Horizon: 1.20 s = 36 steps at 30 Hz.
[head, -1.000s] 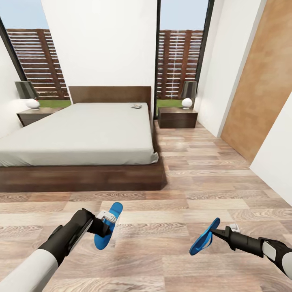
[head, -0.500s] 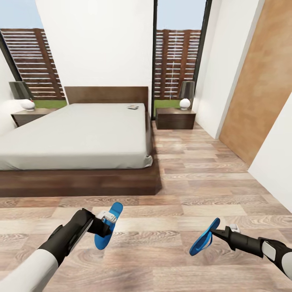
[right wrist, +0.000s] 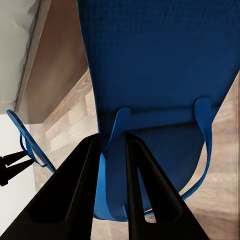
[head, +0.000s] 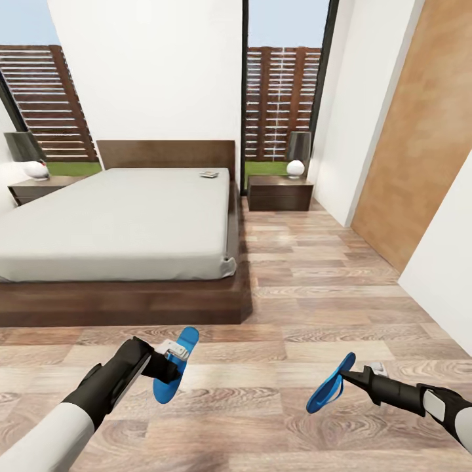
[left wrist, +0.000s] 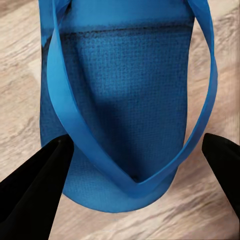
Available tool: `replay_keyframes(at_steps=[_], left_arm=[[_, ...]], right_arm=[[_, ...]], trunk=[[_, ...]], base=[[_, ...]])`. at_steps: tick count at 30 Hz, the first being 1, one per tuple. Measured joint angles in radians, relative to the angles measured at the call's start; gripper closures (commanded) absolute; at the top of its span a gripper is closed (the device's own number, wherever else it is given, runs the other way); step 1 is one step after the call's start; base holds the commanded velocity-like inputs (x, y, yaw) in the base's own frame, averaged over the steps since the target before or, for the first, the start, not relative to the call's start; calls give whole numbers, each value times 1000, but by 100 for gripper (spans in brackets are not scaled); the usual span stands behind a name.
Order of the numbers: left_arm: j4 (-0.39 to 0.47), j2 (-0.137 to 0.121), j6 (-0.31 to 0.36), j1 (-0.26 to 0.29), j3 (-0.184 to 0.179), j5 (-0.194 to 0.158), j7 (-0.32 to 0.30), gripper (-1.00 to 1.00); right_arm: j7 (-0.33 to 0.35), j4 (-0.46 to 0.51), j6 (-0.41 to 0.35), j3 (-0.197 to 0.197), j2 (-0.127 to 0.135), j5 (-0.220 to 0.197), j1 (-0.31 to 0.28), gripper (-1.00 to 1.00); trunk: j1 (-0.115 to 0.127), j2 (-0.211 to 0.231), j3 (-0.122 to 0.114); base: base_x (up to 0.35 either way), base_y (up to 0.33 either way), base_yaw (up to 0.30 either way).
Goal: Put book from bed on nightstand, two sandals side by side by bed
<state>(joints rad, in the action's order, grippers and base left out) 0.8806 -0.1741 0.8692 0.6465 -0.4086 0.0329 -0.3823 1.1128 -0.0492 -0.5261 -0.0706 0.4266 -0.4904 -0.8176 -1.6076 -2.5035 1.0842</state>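
Head view takes in the bedroom, and everything is placed here against the bed (head: 118, 223), the biggest thing in it: a low dark wooden frame with a grey mattress, its headboard to the far wall between two tall windows. Beyond the bed's far corner on the robot's right stands one nightstand (head: 278, 193) with a lamp on top; the other nightstand (head: 36, 189) is at the opposite far corner. Wood-plank floor (head: 314, 275) runs from the bed's foot toward the robot.

The book (head: 209, 174) lies on the mattress close to the headboard, on the side nearer the right-hand nightstand, so that part of the task looks untouched.

Both sandals are off the floor, well short of the bed's foot. The left gripper (head: 172, 357) is clamped on one blue sandal (head: 172, 373); in the left wrist view its dark fingers (left wrist: 35, 185) flank the sole on both sides. The right gripper (head: 347, 375) pinches the second sandal (head: 331, 385) by its edge, its two fingers (right wrist: 75, 190) closed around the sole's edge in the right wrist view.

Judging by this, the pair is picked up but not yet set down beside the bed, and the book comes after
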Motion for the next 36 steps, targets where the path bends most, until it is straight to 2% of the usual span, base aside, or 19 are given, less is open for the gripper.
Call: replay_keyframes(at_steps=[22,25,30,31,33,34,35,36], left_arm=[[0,10,-6,-1,0,-7,-2,100],[0,11,-9,-2,1,-12,-17,100],[-5,9,-41,-7,5,-41,-119,100],[-8,8,-67,-10,6,-64,-147,100],[-12,6,-104,-12,7,-82,-168,100],[-18,2,-139,-14,9,-110,-184,100],[-25,0,-157,-14,10,-122,-190,100],[-43,-3,-185,-15,11,-153,-197,100]], right_arm=[[0,0,0,0,0,-2,0,100],[0,0,2,0,0,-3,0,100],[0,0,10,3,0,-4,0,100],[0,0,11,2,0,-4,0,100],[0,0,12,2,0,-3,0,100],[0,0,13,2,0,-3,0,100],[0,0,13,2,0,-2,0,100],[0,0,13,2,0,-2,0,100]], trunk=[[0,0,0],[0,0,0],[0,0,0],[0,0,0],[0,0,0],[0,0,0],[0,0,0],[0,0,0]], base=[[162,-178,0],[134,-154,0],[118,-134,0],[106,-115,0],[103,-107,0],[101,-104,0],[100,-101,0],[100,-100,0]])
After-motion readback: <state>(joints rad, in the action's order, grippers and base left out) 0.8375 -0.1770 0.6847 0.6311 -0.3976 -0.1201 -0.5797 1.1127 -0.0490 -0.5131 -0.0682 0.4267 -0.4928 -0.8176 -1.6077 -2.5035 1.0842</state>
